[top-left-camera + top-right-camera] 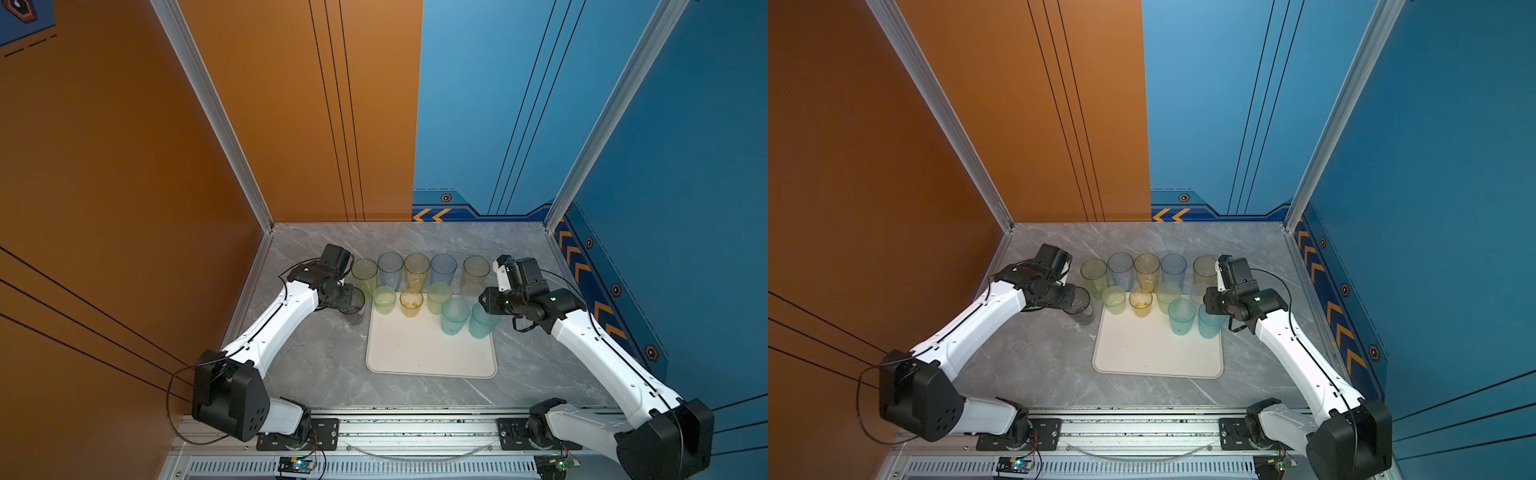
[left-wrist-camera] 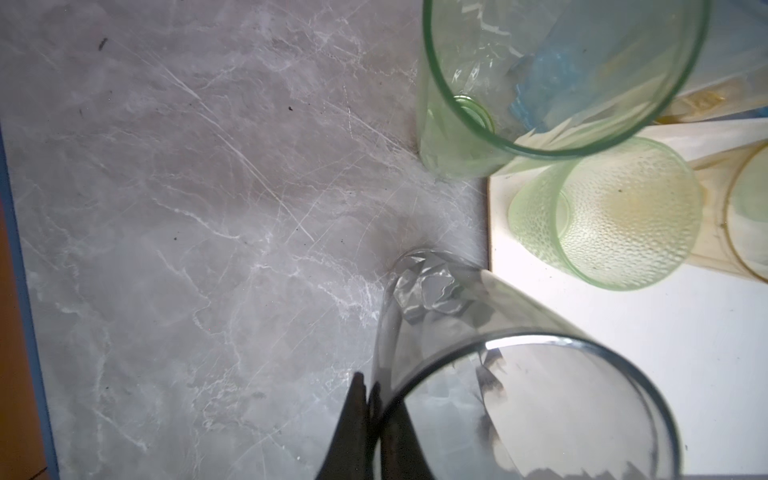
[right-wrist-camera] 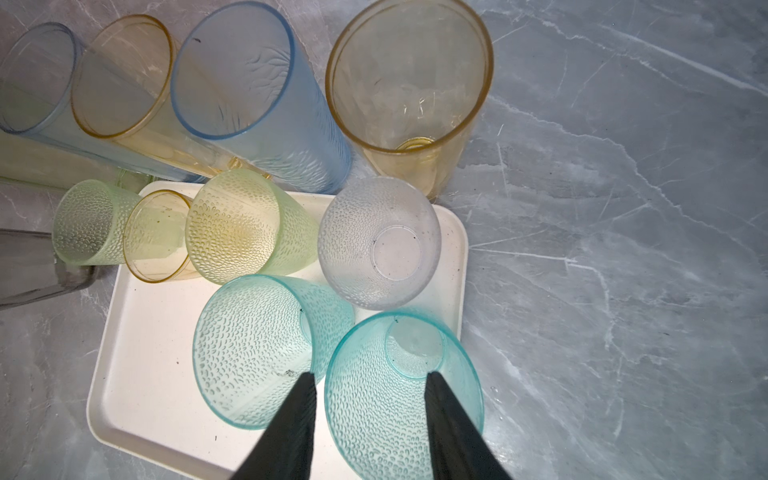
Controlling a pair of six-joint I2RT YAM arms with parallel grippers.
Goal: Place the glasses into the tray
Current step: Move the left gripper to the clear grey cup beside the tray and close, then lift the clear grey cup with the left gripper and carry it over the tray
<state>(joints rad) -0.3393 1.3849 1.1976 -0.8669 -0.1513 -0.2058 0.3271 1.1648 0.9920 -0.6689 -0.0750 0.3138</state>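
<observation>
The cream tray (image 1: 432, 353) (image 3: 145, 353) lies mid-table and holds several short glasses at its far end, two of them teal. A smoky grey glass (image 1: 353, 305) (image 2: 436, 324) is lifted off the marble just left of the tray's far left corner. My left gripper (image 1: 345, 296) (image 2: 369, 395) is shut on its rim wall, one finger inside and one outside. My right gripper (image 1: 482, 305) (image 3: 372, 378) is open over the nearer teal glass (image 1: 482, 322) (image 3: 386, 424). One finger hangs above its mouth, the other between the two teal glasses.
A row of tall glasses stands on the table behind the tray: green (image 1: 364, 274), blue-grey (image 1: 390, 268), yellow (image 1: 417, 270), blue (image 1: 444, 268) and yellow (image 1: 476, 270). The near half of the tray is bare. Walls close in left, right and back.
</observation>
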